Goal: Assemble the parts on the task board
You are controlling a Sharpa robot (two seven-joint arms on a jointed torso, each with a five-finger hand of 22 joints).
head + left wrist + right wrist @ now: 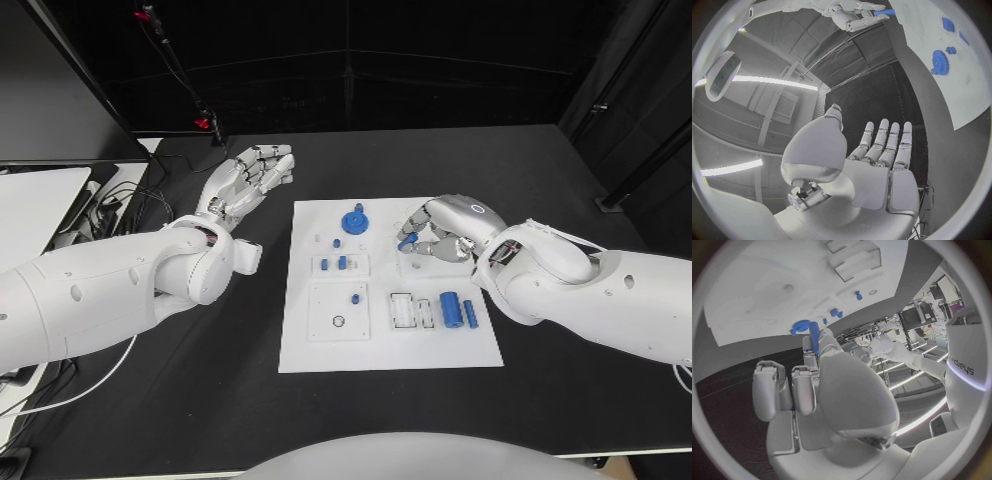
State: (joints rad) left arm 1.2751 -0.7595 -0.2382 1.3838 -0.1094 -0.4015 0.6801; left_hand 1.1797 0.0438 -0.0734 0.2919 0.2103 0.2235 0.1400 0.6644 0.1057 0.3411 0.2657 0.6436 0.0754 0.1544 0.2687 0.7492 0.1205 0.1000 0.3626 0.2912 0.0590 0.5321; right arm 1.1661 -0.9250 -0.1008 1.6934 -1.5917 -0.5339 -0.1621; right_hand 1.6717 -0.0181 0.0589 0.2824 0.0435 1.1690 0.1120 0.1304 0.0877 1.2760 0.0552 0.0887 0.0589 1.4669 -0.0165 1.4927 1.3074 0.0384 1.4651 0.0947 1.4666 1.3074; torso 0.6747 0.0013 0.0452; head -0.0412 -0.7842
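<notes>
The white task board (389,350) lies mid-table. On its upper part a blue gear (356,220) (801,326) sits, with small blue pegs (336,264) below it. Two blue cylinders (459,310) lie in the board's lower right. My right hand (444,226) hovers over the board's upper right and pinches a blue cylindrical part (814,336) (410,243) between its fingertips, close to the gear. My left hand (254,176) is off the board's upper left corner, over the black table, fingers gently curved and side by side, holding nothing.
A small ring (338,322) lies in a square recess at the board's lower left, and clear pieces (407,310) lie beside the cylinders. Cables and a white surface (36,200) are at the table's far left. A stand with red clamps (202,122) rises behind the left hand.
</notes>
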